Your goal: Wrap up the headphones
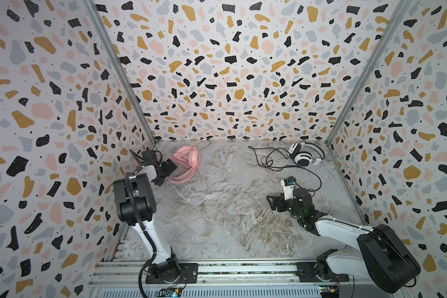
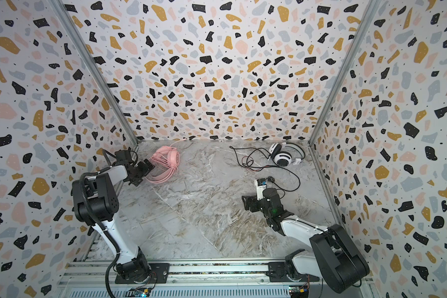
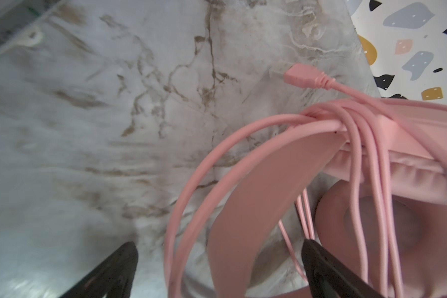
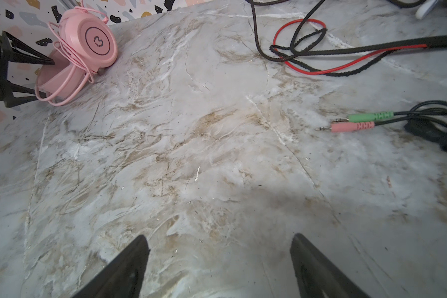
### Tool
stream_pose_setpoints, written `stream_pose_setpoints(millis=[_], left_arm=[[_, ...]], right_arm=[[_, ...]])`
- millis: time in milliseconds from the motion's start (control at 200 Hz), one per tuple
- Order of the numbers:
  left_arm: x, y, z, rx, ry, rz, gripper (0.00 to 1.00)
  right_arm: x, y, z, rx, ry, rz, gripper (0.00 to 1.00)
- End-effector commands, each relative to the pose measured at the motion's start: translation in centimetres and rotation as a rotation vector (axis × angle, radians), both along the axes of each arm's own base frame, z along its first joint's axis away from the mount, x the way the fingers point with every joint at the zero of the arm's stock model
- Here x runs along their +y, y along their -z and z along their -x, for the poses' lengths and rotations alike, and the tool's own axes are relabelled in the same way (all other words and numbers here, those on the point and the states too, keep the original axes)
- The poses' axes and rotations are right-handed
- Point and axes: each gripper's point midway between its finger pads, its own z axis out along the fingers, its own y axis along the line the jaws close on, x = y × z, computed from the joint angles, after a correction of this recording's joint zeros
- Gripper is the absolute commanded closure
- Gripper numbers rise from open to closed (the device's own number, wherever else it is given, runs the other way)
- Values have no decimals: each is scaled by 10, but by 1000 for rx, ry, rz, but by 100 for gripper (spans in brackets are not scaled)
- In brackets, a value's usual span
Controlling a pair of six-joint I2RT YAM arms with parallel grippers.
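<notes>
**At the far left corner: left hand spread about the pink headset**

At the far left of the marble surface (image 1: 217,206), in both top views, the pink headset (image 1: 185,161) (image 2: 165,160) lies near the wall. Its pink cord (image 3: 359,160) is looped several times over the band and ear cup, and the pink plug (image 3: 302,76) sticks out loose.

The left arm rises from its base, elbow high, with the forearm reaching towards that corner. The left hand (image 1: 169,167) (image 3: 218,247) is spread wide, with the headband and some cord loops between its fingers. Whether either finger touches the band is hard to tell from the blurred wrist view.

At the far right lies the white-and-black headset (image 1: 303,156) (image 2: 284,156). Its black and red cords (image 1: 269,161) (image 4: 305,51) sprawl unwound, and the green and pink jack plugs (image 4: 354,122) rest flat.

The right arm stretches low from its base, forearm angled inwards. The right hand (image 1: 271,203) (image 4: 220,240) is spread and empty over bare surface, well apart from both headsets.
</notes>
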Motion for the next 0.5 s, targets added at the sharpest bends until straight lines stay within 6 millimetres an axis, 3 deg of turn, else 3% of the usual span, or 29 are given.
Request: stream_pose_setpoints(millis=[0,100,205,355,496], left_arm=[[5,-39,16,-21,33,-92,0],[-2,-64,28,-85,41,-102,0],[-22,-85,40,-162,80,-99,0],[-61,-90,61,-216,154,-51,1],[-83,-92,82,-227,236,-59,1]], right_arm=[[4,-19,-3,-43,-8,-18,12],[2,-23,-3,-58,0,-24,12],[-2,-27,-2,-76,17,-28,12],[-8,-31,-1,-108,39,-23,12],[-23,-25,-15,-56,94,-5,11]])
